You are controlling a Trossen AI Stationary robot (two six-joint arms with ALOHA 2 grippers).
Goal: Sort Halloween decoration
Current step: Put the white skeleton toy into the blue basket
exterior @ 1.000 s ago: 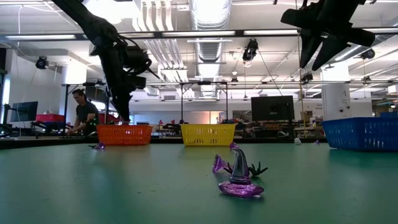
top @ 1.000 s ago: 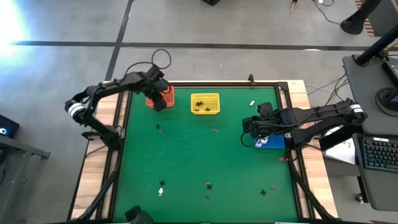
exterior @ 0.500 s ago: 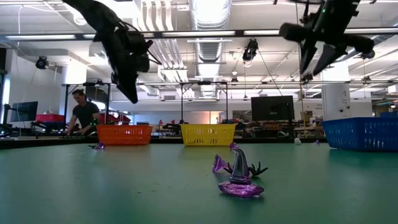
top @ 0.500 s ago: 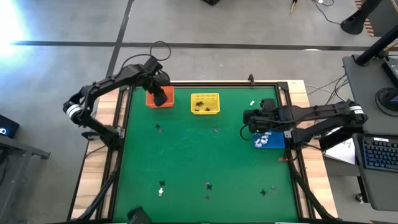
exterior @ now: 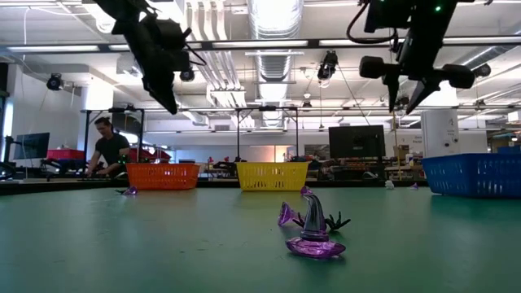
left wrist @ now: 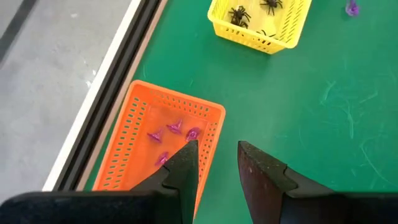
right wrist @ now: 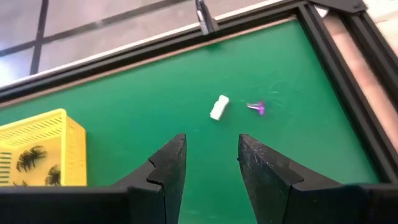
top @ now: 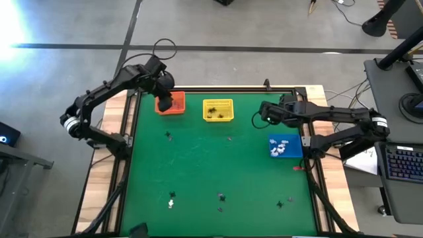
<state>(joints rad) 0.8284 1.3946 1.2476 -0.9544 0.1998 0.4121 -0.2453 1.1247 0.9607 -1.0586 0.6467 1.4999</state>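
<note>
The Halloween decoration is a scatter of tiny trinkets on the green table. My left gripper [left wrist: 217, 163] hangs open with nothing between its fingers, above the near right corner of the orange basket [left wrist: 155, 140], which holds purple hats [left wrist: 175, 128]. My right gripper [right wrist: 211, 158] is open too, high over the far right of the table. A white trinket [right wrist: 219, 107] and a purple one [right wrist: 257, 107] lie on the mat beyond it. A purple witch hat [exterior: 313, 232] stands close to the low camera.
The yellow basket [top: 218, 110] with black spiders stands at the far middle. The blue basket [top: 285, 147] with white pieces is at the right edge. Loose trinkets lie near the front edge [top: 172, 200] and mid-table [top: 169, 135]. A black frame rail [right wrist: 249, 28] borders the mat.
My left gripper has risen from down at the orange basket to well above it. My right gripper has swung from over the blue basket toward the table's far edge, rolling its wrist as it went.
</note>
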